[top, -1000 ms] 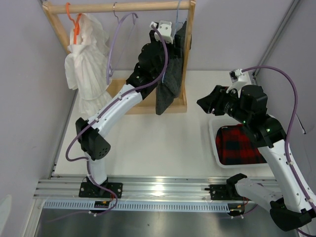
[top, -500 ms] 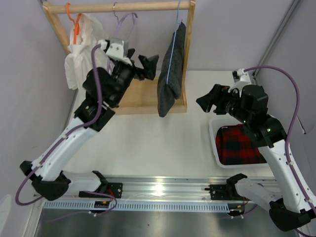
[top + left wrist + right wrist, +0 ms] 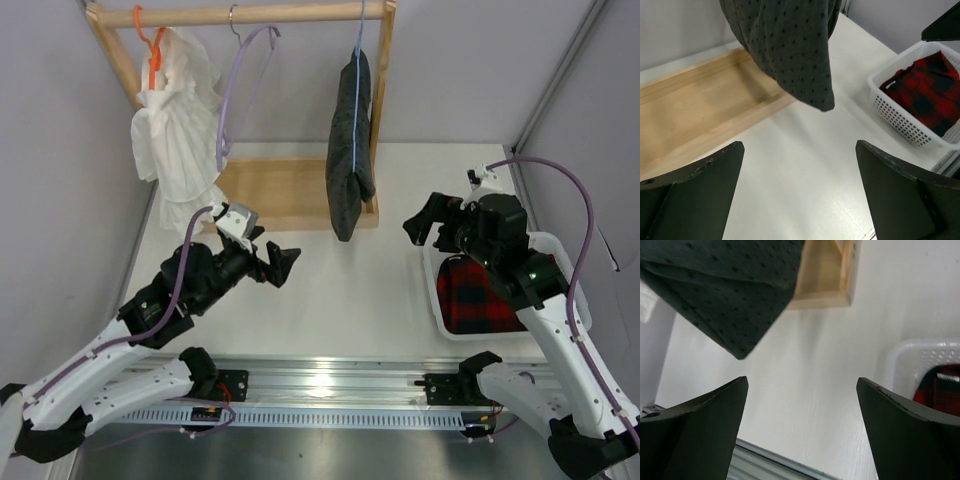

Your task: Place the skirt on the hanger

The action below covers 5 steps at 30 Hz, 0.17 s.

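The dark dotted skirt (image 3: 350, 145) hangs folded over the thin light-blue hanger (image 3: 357, 60), whose hook is on the wooden rail (image 3: 250, 14). The skirt's lower corner also shows in the left wrist view (image 3: 790, 45) and in the right wrist view (image 3: 725, 295). My left gripper (image 3: 283, 264) is open and empty, high over the table, well in front of and left of the skirt. My right gripper (image 3: 428, 222) is open and empty, to the right of the skirt, beside the basket.
A white garment (image 3: 178, 130) on an orange hanger (image 3: 150, 45) and a bare lavender hanger (image 3: 235, 90) hang on the same rail. The rack's wooden base (image 3: 270, 190) lies below. A white basket (image 3: 437, 290) holds the red-and-black plaid garment (image 3: 480, 290) at the right.
My left arm has drawn back from the rack and come down some toward the near side of the table, still high above it. The skirt now hangs free on the hanger. The right arm shifted slightly.
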Available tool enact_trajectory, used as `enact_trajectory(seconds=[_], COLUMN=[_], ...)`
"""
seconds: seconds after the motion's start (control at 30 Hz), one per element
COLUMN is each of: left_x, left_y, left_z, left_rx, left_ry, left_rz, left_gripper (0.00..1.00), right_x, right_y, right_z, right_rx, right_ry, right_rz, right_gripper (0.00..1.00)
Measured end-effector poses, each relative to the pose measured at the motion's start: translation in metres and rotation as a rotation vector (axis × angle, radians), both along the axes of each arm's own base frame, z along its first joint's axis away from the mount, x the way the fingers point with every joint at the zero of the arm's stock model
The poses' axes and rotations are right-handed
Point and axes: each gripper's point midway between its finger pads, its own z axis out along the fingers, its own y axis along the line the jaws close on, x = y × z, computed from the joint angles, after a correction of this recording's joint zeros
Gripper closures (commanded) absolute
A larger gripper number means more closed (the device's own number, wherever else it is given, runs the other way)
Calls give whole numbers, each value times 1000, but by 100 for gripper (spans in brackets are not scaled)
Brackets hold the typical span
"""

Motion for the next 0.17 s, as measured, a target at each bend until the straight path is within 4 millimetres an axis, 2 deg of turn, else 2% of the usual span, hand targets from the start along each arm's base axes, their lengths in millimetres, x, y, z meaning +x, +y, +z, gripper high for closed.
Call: enact_trajectory(seconds=[0.1,0.17], left_x=[-6,-8], left_y=[7,9], left_z=[0,3], left_rx=[-2,-12], left_ry=[0,-8], left_rz=[0,0], left_gripper=[1,1], right_x=[-5,-8], right_y=[-7,-11], right_z=[-27,-37], right_rx=[-24,-32], right_ry=[55,77], right_rz=[-30,-46], right_gripper=[3,2])
